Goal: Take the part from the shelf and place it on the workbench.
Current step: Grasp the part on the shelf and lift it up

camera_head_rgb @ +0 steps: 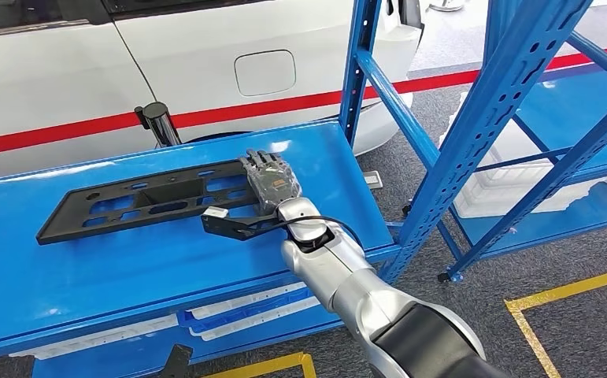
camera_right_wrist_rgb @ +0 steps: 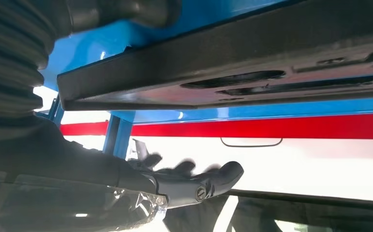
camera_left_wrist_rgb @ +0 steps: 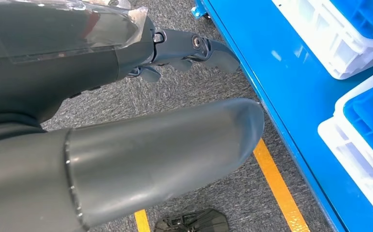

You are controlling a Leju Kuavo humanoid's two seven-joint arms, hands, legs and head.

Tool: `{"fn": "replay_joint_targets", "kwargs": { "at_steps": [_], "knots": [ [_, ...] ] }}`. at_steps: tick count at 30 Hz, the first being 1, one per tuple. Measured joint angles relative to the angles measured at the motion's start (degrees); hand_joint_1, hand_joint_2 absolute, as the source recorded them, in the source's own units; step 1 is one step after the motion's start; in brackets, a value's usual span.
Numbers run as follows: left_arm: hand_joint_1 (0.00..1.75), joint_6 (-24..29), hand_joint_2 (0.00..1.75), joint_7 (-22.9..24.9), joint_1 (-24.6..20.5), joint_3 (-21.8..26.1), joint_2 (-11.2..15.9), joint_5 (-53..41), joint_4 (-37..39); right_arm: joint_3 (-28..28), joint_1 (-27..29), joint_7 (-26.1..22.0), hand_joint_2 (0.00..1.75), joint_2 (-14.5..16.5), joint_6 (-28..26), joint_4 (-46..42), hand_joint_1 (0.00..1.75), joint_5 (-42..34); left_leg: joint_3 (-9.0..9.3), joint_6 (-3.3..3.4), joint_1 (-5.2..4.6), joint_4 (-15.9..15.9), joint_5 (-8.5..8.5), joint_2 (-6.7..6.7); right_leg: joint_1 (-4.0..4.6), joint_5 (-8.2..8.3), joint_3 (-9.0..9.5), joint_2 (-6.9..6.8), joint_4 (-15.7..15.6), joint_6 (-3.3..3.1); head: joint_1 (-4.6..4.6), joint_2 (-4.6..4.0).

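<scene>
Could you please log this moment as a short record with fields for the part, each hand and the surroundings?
part: long black plastic panel lying flat on the blue workbench
right hand: right hand at the panel's right end, fingers over its edge; whether it grips cannot be told
left hand: left hand hanging by the floor, holding nothing, fingers apart
surroundings: white car with red stripe behind the workbench; blue shelf on the right

Black part (camera_head_rgb: 138,201), blue workbench (camera_head_rgb: 87,268) (white car (camera_head_rgb: 64,71), red stripe).
</scene>
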Motion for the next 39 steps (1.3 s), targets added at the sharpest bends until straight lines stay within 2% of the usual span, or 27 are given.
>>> {"fn": "replay_joint_targets", "kwargs": {
  "at_steps": [26,29,35,39],
  "knots": [
    [0.0,0.1,0.0,-0.3,0.0,0.0,-0.2,-0.2,0.0,0.5,-1.0,1.2,1.75,0.2,-1.7,1.0,1.75,1.6,0.02,0.0,-0.01,0.0,0.01,-0.01,0.0,0.0,0.01,-0.02,0.0,0.0,0.0,0.0],
    [0.0,0.0,0.0,-2.6,0.0,0.2,-0.3,1.0,0.0,0.5,-1.0,1.0,1.75,0.2,-3.0,0.7,1.75,1.8,0.01,0.0,-0.01,0.0,0.01,-0.01,0.0,0.0,0.0,-0.02,0.0,0.0,0.0,0.0],
    [0.0,0.9,0.0,-11.4,0.0,1.6,-0.5,3.3,0.0,0.4,-0.2,-0.1,1.75,-0.7,-3.9,-4.6,1.75,2.3,-0.03,-0.01,0.0,0.0,0.01,-0.01,0.0,0.0,-0.04,-0.01,0.0,0.0,0.0,0.0],
    [0.0,0.9,0.0,-12.4,0.0,1.7,-0.5,3.3,0.0,0.3,0.0,-0.2,1.75,-1.1,-3.8,-8.0,1.75,2.2,-0.04,-0.01,0.0,0.0,0.01,0.0,0.0,0.0,-0.07,0.01,0.0,0.0,0.0,0.0]
  ]
}}
